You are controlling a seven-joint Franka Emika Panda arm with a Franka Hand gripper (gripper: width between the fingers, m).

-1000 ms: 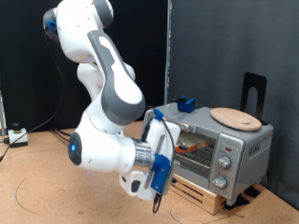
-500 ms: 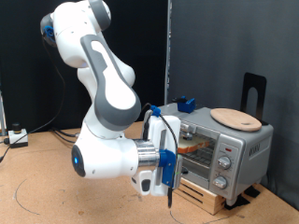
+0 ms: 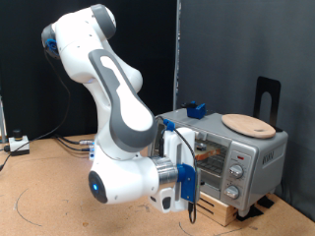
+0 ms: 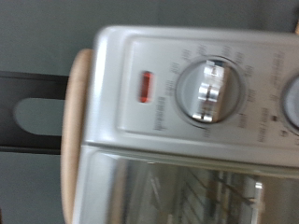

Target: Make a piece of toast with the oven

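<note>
The silver-grey oven (image 3: pixel 241 157) stands on a low wooden crate at the exterior view's right, with its glass door shut. A patch of orange-brown, which may be the piece of toast (image 3: pixel 203 152), shows behind the glass. My gripper (image 3: pixel 189 189) is right in front of the oven's door and control panel, its blue-trimmed hand pointing at the oven; its fingers do not show clearly. The wrist view shows the oven's panel (image 4: pixel 177 56) close up, with a large silver knob (image 4: pixel 213 91), a red lamp (image 4: pixel 145 87) and the glass door (image 4: pixel 168 191) with the wire rack behind it.
A round tan wooden plate (image 3: pixel 248 124) lies on the oven's top; its edge shows in the wrist view (image 4: pixel 73 131). A blue object (image 3: pixel 195 107) sits on the oven and a black stand (image 3: pixel 268 93) rises at the right. Cables lie on the table at the left (image 3: pixel 20 145).
The arm has swung toward the exterior view's right, bringing the hand from in front of the oven's left side up close to its door and panel.
</note>
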